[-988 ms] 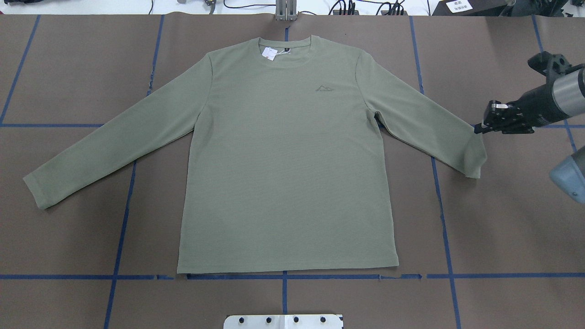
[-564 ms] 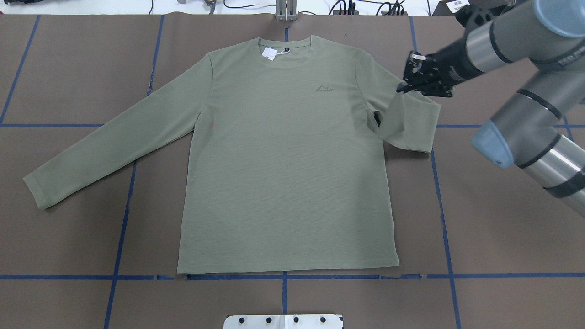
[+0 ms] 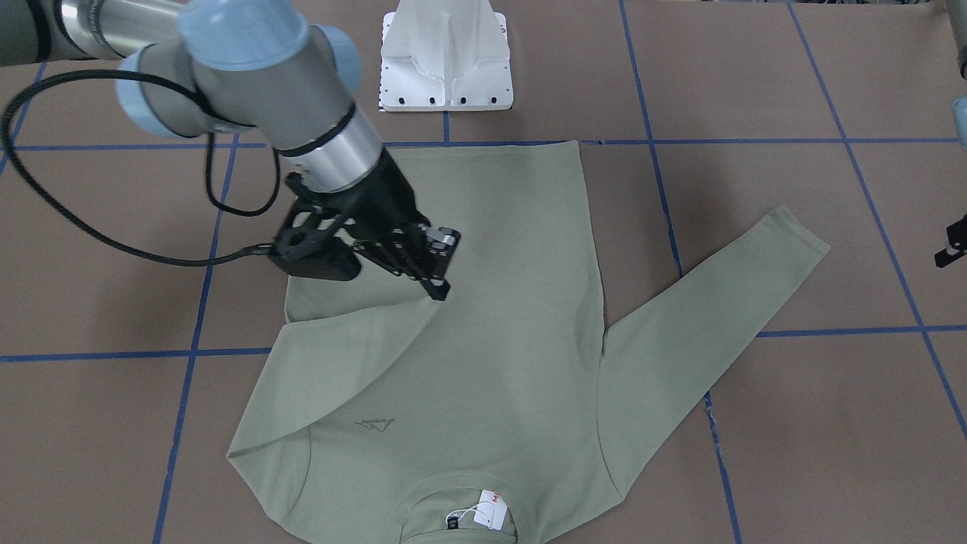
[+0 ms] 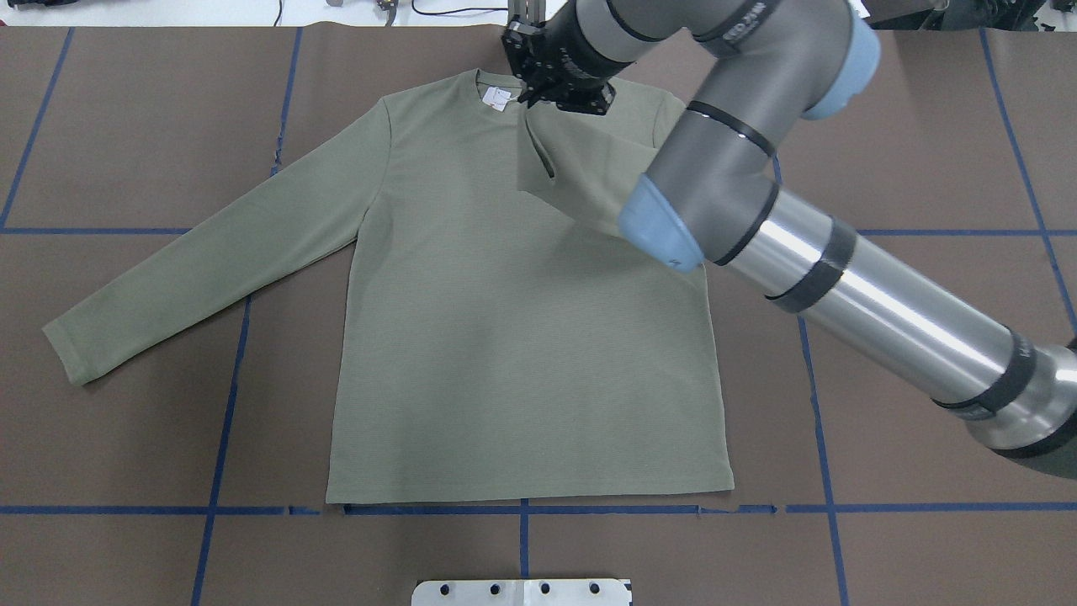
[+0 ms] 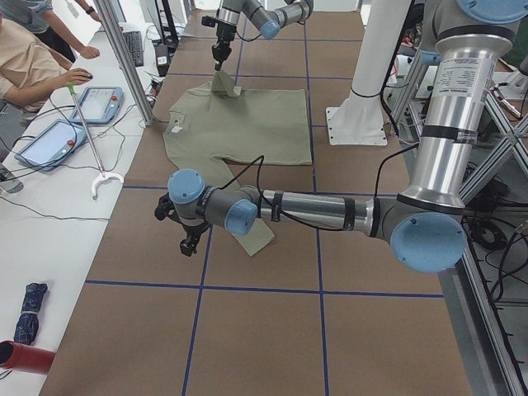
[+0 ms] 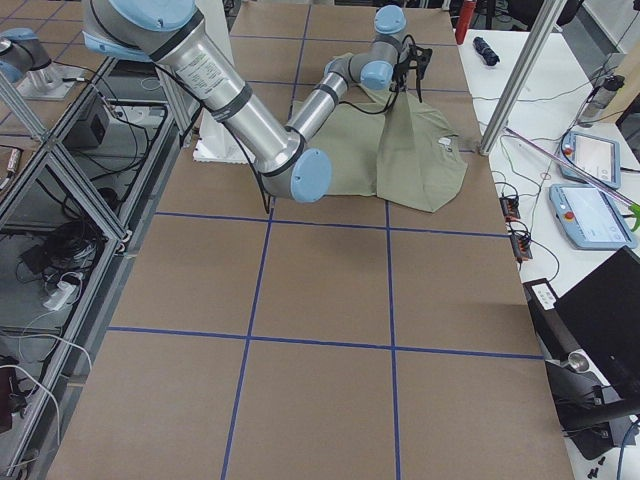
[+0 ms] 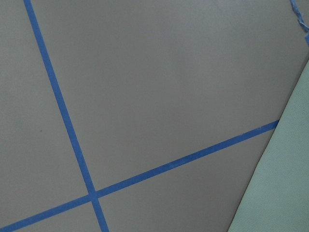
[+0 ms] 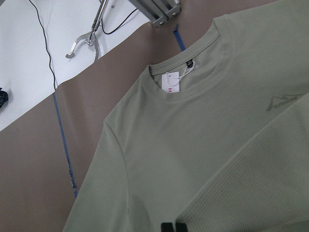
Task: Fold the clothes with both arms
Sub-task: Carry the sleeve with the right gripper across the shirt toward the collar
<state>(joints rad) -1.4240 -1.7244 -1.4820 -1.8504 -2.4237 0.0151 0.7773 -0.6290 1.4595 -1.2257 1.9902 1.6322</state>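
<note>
overhead: right arm (image 4: 841, 278) covers the shirt (image 4: 505, 337) at its right shoulder, lifted sleeve covers chest logo (image 3: 375, 425); right gripper (image 4: 526, 97) hides part of hang tag (image 4: 496, 99) | front: collar (image 3: 457, 482) cut by bottom edge; left gripper (image 3: 950, 253) clipped by right edge, jaw spacing unreadable | right wrist: fingertips (image 8: 167, 227) cut by bottom edge, their contact with the shirt unseen

Right arm (image 4: 850, 278) stretched forward, fingers (image 3: 432, 281) pinched together, left arm (image 5: 322, 210) low, extended
</note>
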